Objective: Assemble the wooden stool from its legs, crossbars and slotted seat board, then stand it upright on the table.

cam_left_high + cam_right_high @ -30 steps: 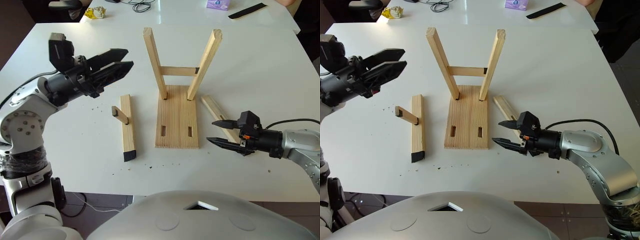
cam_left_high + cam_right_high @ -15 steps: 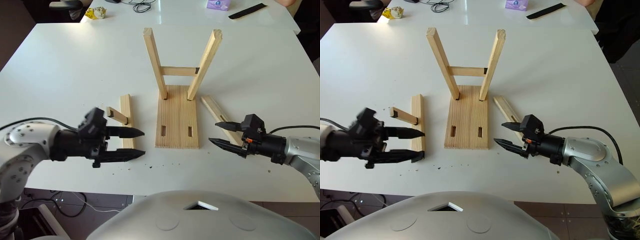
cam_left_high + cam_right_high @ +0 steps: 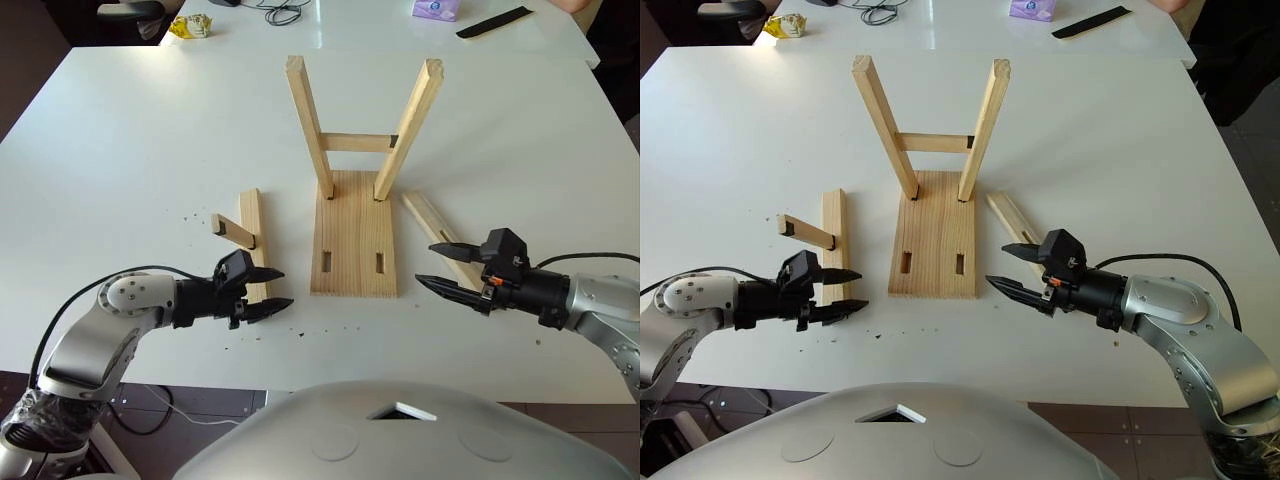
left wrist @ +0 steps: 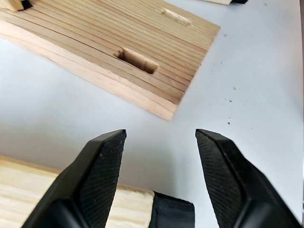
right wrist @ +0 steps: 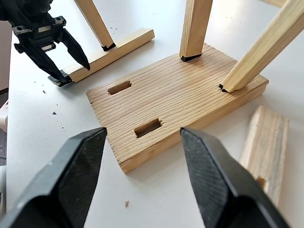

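The left gripper (image 3: 286, 288) is spread open low over the table (image 3: 140, 130), its fingers either side of the black-tipped near end of a loose leg (image 3: 254, 240) that lies flat with a short crossbar stub (image 3: 232, 227) sticking out. The right gripper (image 3: 424, 264) is also spread open, just off the near right corner of the seat board (image 3: 353, 240), beside a second loose leg (image 3: 428, 220). The board lies flat; two legs (image 3: 310, 125) joined by a crossbar (image 3: 357, 142) stand in its far slots, and its two near slots (image 3: 327, 261) are unfilled

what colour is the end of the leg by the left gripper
Black; leg tip shows best in left wrist view.
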You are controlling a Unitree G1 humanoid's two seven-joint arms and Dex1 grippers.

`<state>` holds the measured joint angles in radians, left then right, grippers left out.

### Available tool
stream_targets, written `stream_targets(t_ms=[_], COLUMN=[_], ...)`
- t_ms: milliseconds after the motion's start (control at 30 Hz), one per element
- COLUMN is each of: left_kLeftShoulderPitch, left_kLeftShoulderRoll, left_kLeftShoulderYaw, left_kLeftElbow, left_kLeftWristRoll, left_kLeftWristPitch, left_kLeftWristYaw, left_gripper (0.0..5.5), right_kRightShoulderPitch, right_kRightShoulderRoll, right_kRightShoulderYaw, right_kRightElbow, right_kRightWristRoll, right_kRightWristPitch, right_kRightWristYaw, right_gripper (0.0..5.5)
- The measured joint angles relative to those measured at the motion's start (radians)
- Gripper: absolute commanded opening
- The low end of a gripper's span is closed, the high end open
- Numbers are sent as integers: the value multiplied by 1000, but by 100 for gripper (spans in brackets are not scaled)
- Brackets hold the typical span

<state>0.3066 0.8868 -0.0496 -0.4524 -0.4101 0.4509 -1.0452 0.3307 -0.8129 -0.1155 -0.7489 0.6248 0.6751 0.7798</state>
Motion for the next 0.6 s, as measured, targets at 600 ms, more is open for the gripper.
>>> stream_targets(t_ms=[600], left_kLeftShoulderPitch=[-56], left_kLeftShoulderRoll=[168], left_kLeftShoulderYaw=[25], left_kLeftElbow=[144], left_kLeftWristRoll=[136], left_kLeftWristPitch=[-206], left_kLeftWristYaw=[-135], left_gripper=[272], right_kRightShoulderPitch=[19], right_kRightShoulderRoll=[1], right_kRightShoulderYaw=[0], right_kRightElbow=[-17], right_kRightWristRoll=[-4], right_kRightWristPitch=[0], right_kRightWristYaw=[-18], right_gripper=[285])
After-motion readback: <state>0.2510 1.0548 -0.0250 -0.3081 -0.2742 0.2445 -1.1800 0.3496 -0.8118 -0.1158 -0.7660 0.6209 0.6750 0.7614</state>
